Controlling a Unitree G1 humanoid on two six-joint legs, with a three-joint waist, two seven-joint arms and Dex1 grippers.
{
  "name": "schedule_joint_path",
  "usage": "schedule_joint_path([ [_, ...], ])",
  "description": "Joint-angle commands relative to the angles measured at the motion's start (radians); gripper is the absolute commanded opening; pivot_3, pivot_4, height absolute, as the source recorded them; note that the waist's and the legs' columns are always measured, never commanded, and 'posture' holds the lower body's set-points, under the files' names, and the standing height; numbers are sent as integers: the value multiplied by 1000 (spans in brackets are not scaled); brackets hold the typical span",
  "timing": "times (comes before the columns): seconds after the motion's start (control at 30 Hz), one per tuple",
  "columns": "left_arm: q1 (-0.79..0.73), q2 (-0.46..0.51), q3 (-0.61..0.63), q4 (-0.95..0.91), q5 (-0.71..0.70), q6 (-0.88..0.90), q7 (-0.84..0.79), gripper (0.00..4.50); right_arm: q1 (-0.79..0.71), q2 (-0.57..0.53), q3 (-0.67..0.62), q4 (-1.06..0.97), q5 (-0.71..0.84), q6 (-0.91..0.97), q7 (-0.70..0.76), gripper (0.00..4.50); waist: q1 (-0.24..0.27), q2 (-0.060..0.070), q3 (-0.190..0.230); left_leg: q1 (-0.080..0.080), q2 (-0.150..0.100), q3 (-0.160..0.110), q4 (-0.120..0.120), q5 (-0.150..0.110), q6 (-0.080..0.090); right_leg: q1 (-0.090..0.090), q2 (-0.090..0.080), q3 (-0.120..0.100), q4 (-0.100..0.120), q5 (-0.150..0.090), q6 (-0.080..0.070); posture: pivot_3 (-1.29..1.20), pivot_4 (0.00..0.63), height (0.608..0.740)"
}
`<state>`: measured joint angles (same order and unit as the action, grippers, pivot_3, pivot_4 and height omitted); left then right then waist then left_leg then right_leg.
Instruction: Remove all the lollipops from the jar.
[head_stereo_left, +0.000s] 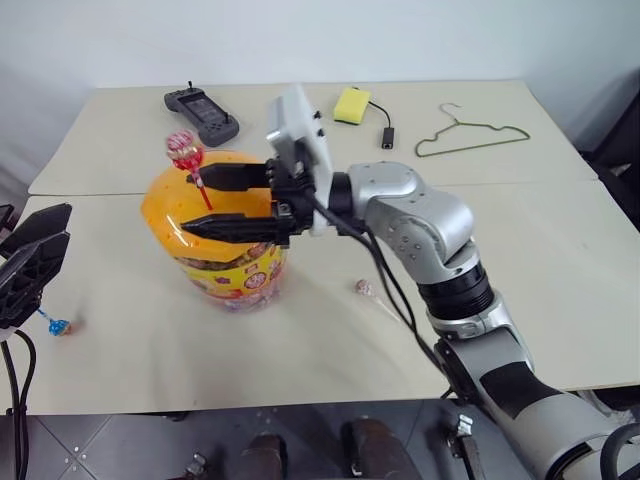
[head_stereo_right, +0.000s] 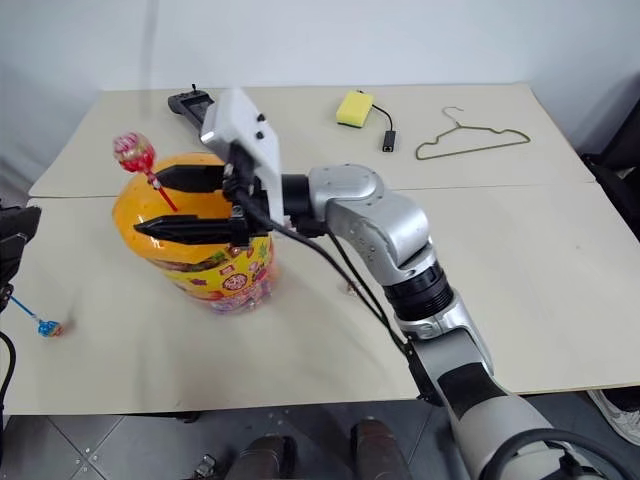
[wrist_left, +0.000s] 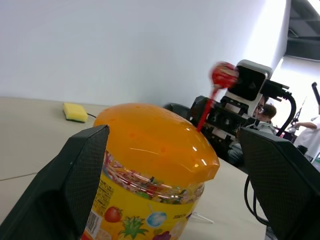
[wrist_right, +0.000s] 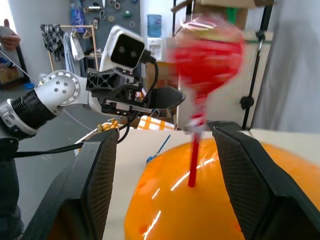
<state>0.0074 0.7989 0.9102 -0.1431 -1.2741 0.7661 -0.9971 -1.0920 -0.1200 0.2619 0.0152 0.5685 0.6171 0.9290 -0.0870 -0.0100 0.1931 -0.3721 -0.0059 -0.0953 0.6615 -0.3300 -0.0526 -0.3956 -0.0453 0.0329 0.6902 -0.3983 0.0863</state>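
The jar (head_stereo_left: 225, 262), clear with a printed label and an orange domed lid (wrist_left: 155, 140), stands on the near table. A red-sticked lollipop (head_stereo_left: 185, 149) stands upright with its stick (wrist_right: 193, 165) in the lid. My right gripper (head_stereo_left: 190, 204) reaches in level from the right, partly open, one finger on each side of that stick and closing on it. Two more lollipops lie on the table, a blue-sticked one (head_stereo_left: 58, 326) to the left and a white-sticked one (head_stereo_left: 365, 288) to the right of the jar. My left gripper (head_stereo_left: 45, 232) hangs open left of the jar, nothing in it.
On the far table lie a black handheld controller (head_stereo_left: 202, 113), a small yellow box with a cable (head_stereo_left: 351, 104) and a wire hanger (head_stereo_left: 470, 135). A seam runs between the two tables behind the jar. A person (wrist_left: 265, 112) sits in the background of the left wrist view.
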Motion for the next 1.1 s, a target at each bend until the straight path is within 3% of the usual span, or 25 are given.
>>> schedule_joint_path([
  [0.03, 7, -1, 18, -10, -14, -16, -10, 4343, -31, 13, -12, 17, -29, -11, -14, 2211, 0, 0, 0, 0, 0, 0, 0, 0, 0, 0, 0, 0, 0, 0, 0, 0, 150, 740],
  [0.1, 7, -3, 18, -14, -16, -18, -8, 4343, -34, 16, -17, 26, -24, -15, -1, 2211, 1, 0, 0, 0, 0, 0, 0, 0, 0, 0, 0, 0, 0, 0, 0, 0, 150, 740],
  [0.2, 9, -9, 20, -22, -21, -20, -7, 4343, -38, 17, -26, 32, -19, -14, 9, 1615, 1, 0, 0, 0, 0, 0, 0, 0, 0, 0, 0, 0, 0, 0, 0, 0, 150, 740],
  [0.37, 13, -20, 19, -33, -23, -24, -4, 4343, -52, 37, -73, 81, -8, -46, 7, 33, 1, 0, 0, 0, 0, 0, 0, 0, 0, 0, 0, 0, 0, 0, 0, 0, 150, 740],
  [0.57, -2, -25, 10, -63, -40, -25, -1, 4343, -96, 76, -294, 143, 194, -101, 84, 33, 3, 0, 0, 0, 0, 0, 0, 0, 0, 1, 0, 0, -1, 0, 0, 0, 150, 740],
  [0.67, 11, -12, -4, -112, -59, -6, -30, 4343, -131, 20, -377, 170, 233, -91, 90, 33, 5, 0, 0, 0, 0, 0, 0, 0, 0, 1, 0, 0, -1, 0, 0, 0, 150, 740],
  [0.8, 79, 46, -24, -174, -16, 10, -133, 4343, -106, -220, -424, 142, 283, 102, 137, 33, 7, 0, 0, -1, 0, -1, 0, 0, 1, 2, 0, 0, -3, 0, 0, 0, 150, 740],
  [0.9, 164, 93, -49, -207, 81, -20, -236, 4343, 41, -534, -293, 116, 84, 103, 252, 33, 24, 0, 0, -1, -1, -1, -1, -1, 2, 3, -1, 0, -7, 0, 0, 0, 150, 740],
  [0.97, 219, 88, -74, -216, 155, -72, -295, 4343, 151, -707, -219, 136, -72, -23, 315, 33, 32, 1, 1, -1, -1, 1, -4, -2, 4, 3, -1, 1, -12, 0, 0, 0, 150, 740],
  [1.0, 238, 80, -80, -220, 181, -97, -316, 4343, 190, -762, -200, 142, -125, -76, 337, 33, 33, 2, 1, -2, -1, 3, -5, -2, 4, 2, -1, 2, -13, 0, 0, 0, 150, 740],
  [1.1, 290, 69, -135, -210, 296, -193, -379, 4343, 254, -898, -212, 219, -203, 33, 258, 33, 29, 8, 5, -2, -1, 10, -8, -2, 5, 0, 0, 5, -14, 0, 0, 0, 150, 740],
])
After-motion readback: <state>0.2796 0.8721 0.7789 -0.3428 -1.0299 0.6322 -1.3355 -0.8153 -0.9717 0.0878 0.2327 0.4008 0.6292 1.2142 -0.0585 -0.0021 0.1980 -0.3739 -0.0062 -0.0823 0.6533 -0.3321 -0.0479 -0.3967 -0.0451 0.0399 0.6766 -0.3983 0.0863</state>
